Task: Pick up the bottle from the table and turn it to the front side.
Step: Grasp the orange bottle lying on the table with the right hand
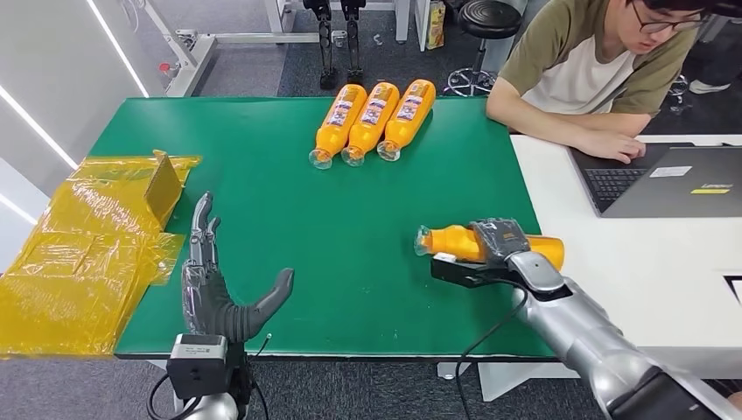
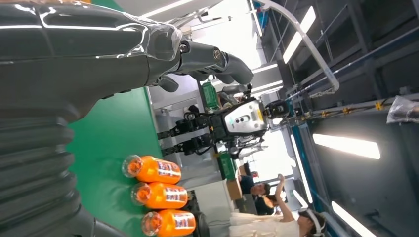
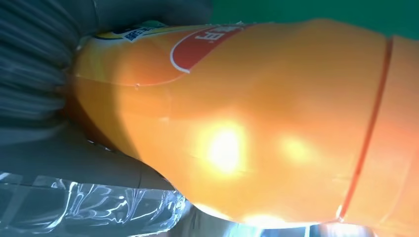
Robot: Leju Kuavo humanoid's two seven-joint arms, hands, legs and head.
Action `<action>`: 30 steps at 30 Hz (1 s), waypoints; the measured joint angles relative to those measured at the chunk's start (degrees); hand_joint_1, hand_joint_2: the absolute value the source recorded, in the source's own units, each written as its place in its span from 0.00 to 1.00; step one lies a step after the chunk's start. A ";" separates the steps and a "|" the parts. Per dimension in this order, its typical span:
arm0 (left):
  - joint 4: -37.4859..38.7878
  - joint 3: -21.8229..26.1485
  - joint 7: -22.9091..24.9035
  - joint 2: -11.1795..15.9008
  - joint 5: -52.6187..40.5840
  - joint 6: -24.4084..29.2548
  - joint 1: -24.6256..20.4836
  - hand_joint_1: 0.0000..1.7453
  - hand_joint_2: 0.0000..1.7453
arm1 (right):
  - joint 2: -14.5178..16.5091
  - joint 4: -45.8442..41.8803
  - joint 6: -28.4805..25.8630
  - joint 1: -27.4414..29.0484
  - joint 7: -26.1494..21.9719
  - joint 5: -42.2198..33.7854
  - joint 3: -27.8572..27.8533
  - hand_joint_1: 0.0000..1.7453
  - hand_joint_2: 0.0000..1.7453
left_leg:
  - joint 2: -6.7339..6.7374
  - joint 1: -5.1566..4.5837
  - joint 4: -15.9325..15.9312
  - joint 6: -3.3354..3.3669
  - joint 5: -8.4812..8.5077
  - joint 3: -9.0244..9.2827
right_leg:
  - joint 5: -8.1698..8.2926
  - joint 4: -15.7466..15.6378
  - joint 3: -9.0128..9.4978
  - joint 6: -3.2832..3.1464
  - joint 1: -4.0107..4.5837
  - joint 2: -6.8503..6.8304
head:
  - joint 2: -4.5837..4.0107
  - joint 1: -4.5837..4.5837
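An orange bottle [image 1: 455, 241] lies on its side at the right edge of the green table [image 1: 350, 210], cap end pointing left. My right hand [image 1: 494, 245] grips it around the middle, fingers wrapped over the top. Up close in the right wrist view the orange bottle [image 3: 257, 123] shows part of a red and white label, with my right hand [image 3: 34, 74] behind it. My left hand [image 1: 214, 284] rests at the table's front left, fingers spread, holding nothing. In the left wrist view the left hand [image 2: 84, 54] hovers over the green surface.
Three more orange bottles [image 1: 372, 121] lie side by side at the table's far middle, also seen as orange bottles [image 2: 158, 195]. Yellow packaging [image 1: 87, 249] covers the left edge. A person [image 1: 595, 70] works at a laptop [image 1: 665, 179] on the white table at right.
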 joint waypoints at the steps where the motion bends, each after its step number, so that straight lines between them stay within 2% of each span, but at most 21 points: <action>1: 0.20 0.00 -0.57 0.00 0.54 0.40 -0.13 0.00 1.00 | 1.03 -1.45 -4.59 1.64 -0.61 -0.32 -1.68 1.00 1.00 | -0.02 0.00 -0.02 -0.01 0.00 -0.02 | -0.02 0.01 -0.04 -0.03 0.01 -0.01 | 0.00 0.01; 3: 0.94 0.00 -1.58 -0.01 1.96 1.22 -0.58 0.00 1.00 | 3.38 -5.07 -13.14 5.03 -2.20 -0.95 -5.76 1.00 1.00 | -0.05 0.00 -0.05 -0.02 0.00 -0.07 | -0.05 0.02 -0.11 -0.07 0.01 -0.03 | 0.00 -0.01; 5: 1.94 -0.02 -2.47 -0.03 3.81 1.71 -1.18 0.00 1.00 | 5.64 -9.03 -18.55 8.19 -4.41 -2.13 -9.52 1.00 1.00 | -0.06 0.00 -0.09 -0.02 0.00 -0.12 | -0.08 0.02 -0.17 -0.10 0.01 -0.04 | 0.00 -0.01; 9: 4.08 -0.08 -3.94 -0.11 7.45 1.81 -2.09 0.00 1.00 | 9.52 -16.24 -24.02 13.34 -10.73 -6.45 -14.93 1.00 1.00 | -0.09 0.00 -0.11 -0.07 -0.04 -0.21 | -0.15 0.02 -0.27 -0.15 0.01 -0.06 | 0.00 0.00; 13: 5.81 -0.21 -5.87 -0.13 12.78 -0.33 -2.39 0.00 1.00 | 12.74 -21.96 -25.33 17.26 -18.33 -11.65 -18.51 1.00 1.00 | -0.06 0.00 -0.12 -0.09 -0.05 -0.27 | -0.18 0.02 -0.35 -0.19 -0.01 -0.03 | 0.00 0.01; 16: 6.84 -0.50 -6.81 -0.13 17.38 -2.89 -2.61 0.00 1.00 | 15.37 -26.64 -25.37 20.44 -21.65 -12.14 -20.25 1.00 1.00 | 0.03 -0.01 -0.12 -0.16 -0.10 -0.29 | -0.17 0.02 -0.43 -0.20 -0.01 0.04 | 0.00 0.01; 20: 7.75 -1.18 -6.39 -0.11 20.60 -5.50 -3.05 0.00 1.00 | 17.50 -30.85 -25.25 22.78 -21.27 -12.65 -20.64 1.00 1.00 | 0.05 0.00 -0.12 -0.18 -0.11 -0.34 | -0.18 0.04 -0.48 -0.21 0.00 0.04 | 0.00 -0.01; 23: 8.19 -1.90 -5.15 -0.10 23.99 -10.04 -3.49 0.00 1.00 | 18.23 -32.94 -24.75 23.25 -20.74 -14.22 -20.40 1.00 1.00 | 0.09 0.00 -0.13 -0.18 -0.11 -0.35 | -0.17 0.06 -0.50 -0.22 -0.01 0.08 | 0.00 0.00; 27: 8.46 -2.79 -4.27 -0.10 25.96 -13.31 -4.15 0.00 1.00 | 18.89 -34.46 -24.02 23.28 -20.41 -14.87 -19.69 1.00 1.00 | 0.10 -0.01 -0.12 -0.18 -0.11 -0.35 | -0.17 0.06 -0.51 -0.23 -0.01 0.07 | 0.00 0.00; 30: 8.94 -3.60 -1.96 -0.20 28.45 -19.76 -5.12 0.00 1.00 | 19.20 -35.24 -22.08 23.26 -18.95 -13.99 -18.72 1.00 1.00 | 0.09 -0.01 -0.12 -0.18 -0.11 -0.36 | -0.17 0.06 -0.51 -0.23 -0.01 0.07 | 0.00 -0.01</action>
